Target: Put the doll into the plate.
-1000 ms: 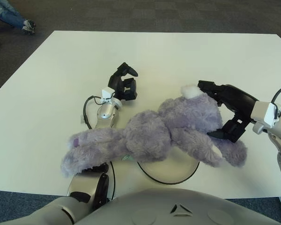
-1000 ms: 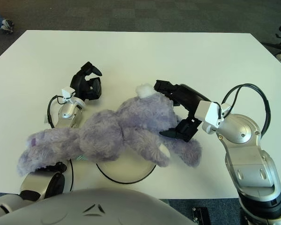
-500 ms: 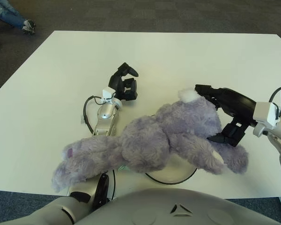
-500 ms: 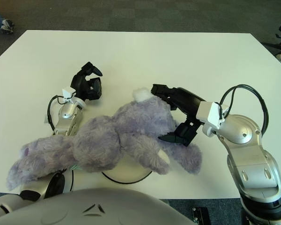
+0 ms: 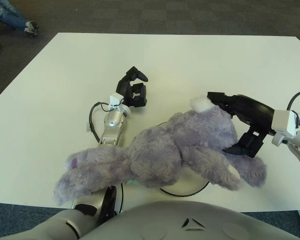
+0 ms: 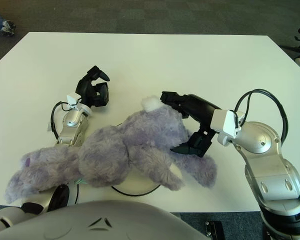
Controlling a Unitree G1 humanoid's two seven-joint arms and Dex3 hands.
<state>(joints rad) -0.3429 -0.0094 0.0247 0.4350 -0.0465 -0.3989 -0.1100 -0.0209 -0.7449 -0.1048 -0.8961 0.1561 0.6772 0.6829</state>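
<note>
Purple plush fills the near side of the white table (image 5: 190, 60): the doll (image 5: 160, 155) sprawls across the black-rimmed plate (image 5: 190, 185), head toward the robot's left, legs trailing right. The right hand (image 5: 242, 125) reaches in from the right, black fingers clamped on the doll's rump by its white tail. The left hand (image 5: 132, 90) sits behind the doll, fingers curled on nothing; no writing shows.
</note>
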